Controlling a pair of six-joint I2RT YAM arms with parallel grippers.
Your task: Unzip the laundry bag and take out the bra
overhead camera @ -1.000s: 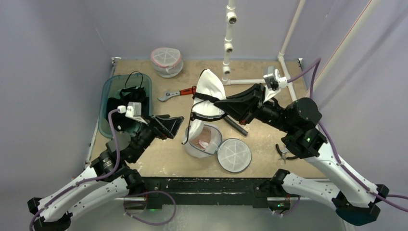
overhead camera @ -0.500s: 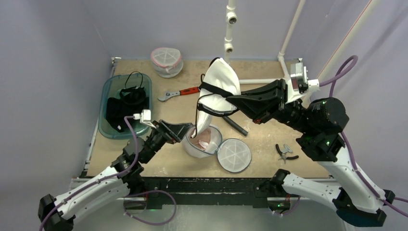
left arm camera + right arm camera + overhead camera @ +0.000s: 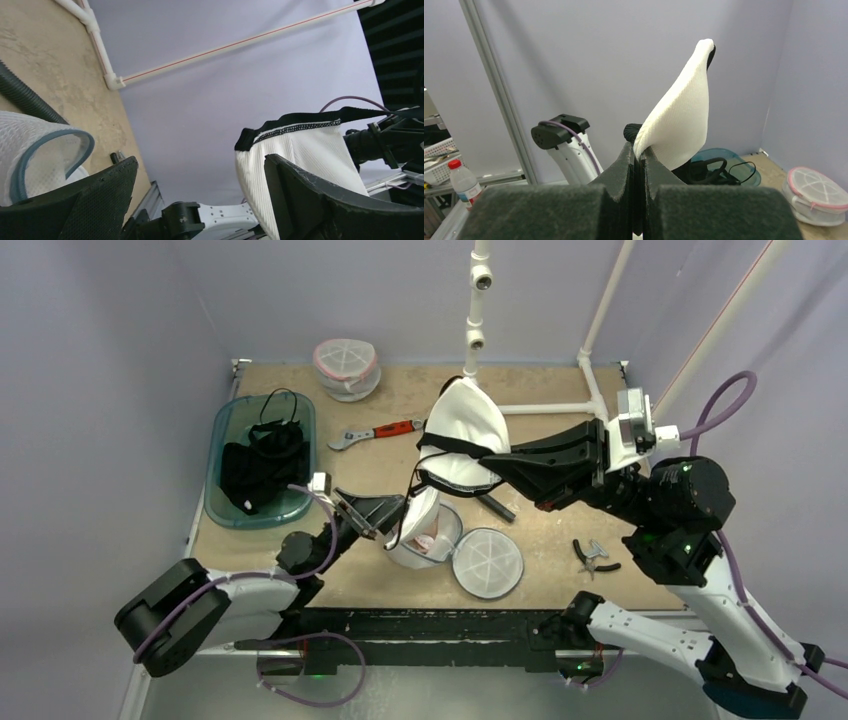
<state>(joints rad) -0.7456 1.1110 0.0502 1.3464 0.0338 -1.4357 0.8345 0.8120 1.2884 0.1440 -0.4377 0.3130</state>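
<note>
The white bra with black trim [image 3: 462, 440] hangs in the air above the open round mesh laundry bag [image 3: 428, 536], its lower end clear of the bag. My right gripper [image 3: 497, 462] is shut on the bra's edge and holds it up; in the right wrist view the bra [image 3: 681, 122] rises from the closed jaws [image 3: 640, 150]. My left gripper [image 3: 388, 510] is open and low, beside the bag's left rim. In the left wrist view the bra [image 3: 300, 160] hangs behind the right finger and the bag's rim [image 3: 45, 145] shows at the left.
The bag's round lid [image 3: 487, 562] lies open to the right. A teal tub [image 3: 232, 430] with black garments sits at the left. A second zipped mesh bag [image 3: 346, 367] stands at the back. A red-handled wrench [image 3: 375, 433], pliers [image 3: 592, 556] and a white pipe frame [image 3: 478, 320] are nearby.
My right gripper has lifted the bra higher and to the right, out of the bag. My left arm has dropped low and its gripper has moved right to the bag's rim.
</note>
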